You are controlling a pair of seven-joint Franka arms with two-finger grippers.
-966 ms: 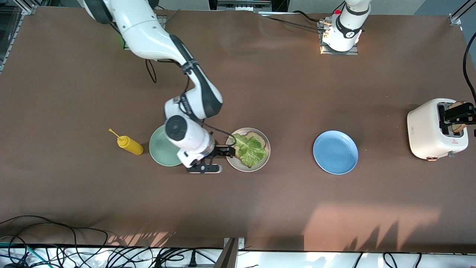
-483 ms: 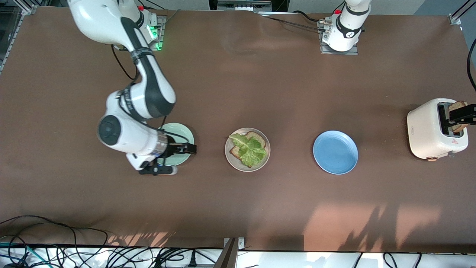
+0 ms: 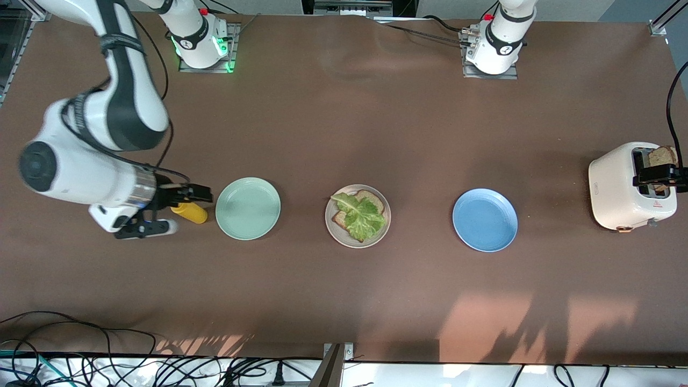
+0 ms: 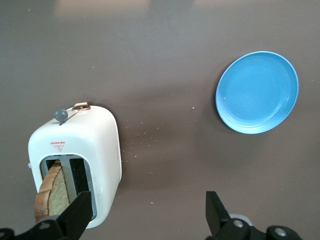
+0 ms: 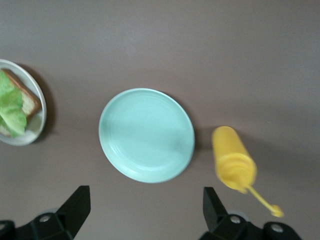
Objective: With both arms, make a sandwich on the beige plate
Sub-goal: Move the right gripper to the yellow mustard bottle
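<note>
The beige plate sits mid-table with one brown toast slice and a green lettuce leaf on top of it. It also shows in the right wrist view. A second toast slice stands in the white toaster, also seen in the left wrist view. My left gripper is over the toaster, open and empty, with the toast outside one finger. My right gripper is open and empty above the yellow bottle.
A mint green plate lies between the yellow squeeze bottle and the beige plate. A blue plate lies between the beige plate and the toaster. Cables run along the table edge nearest the front camera.
My right arm swung away from the beige plate, past the mint plate, to above the yellow bottle, leaving the lettuce on the toast. My left gripper shifted slightly at the toaster.
</note>
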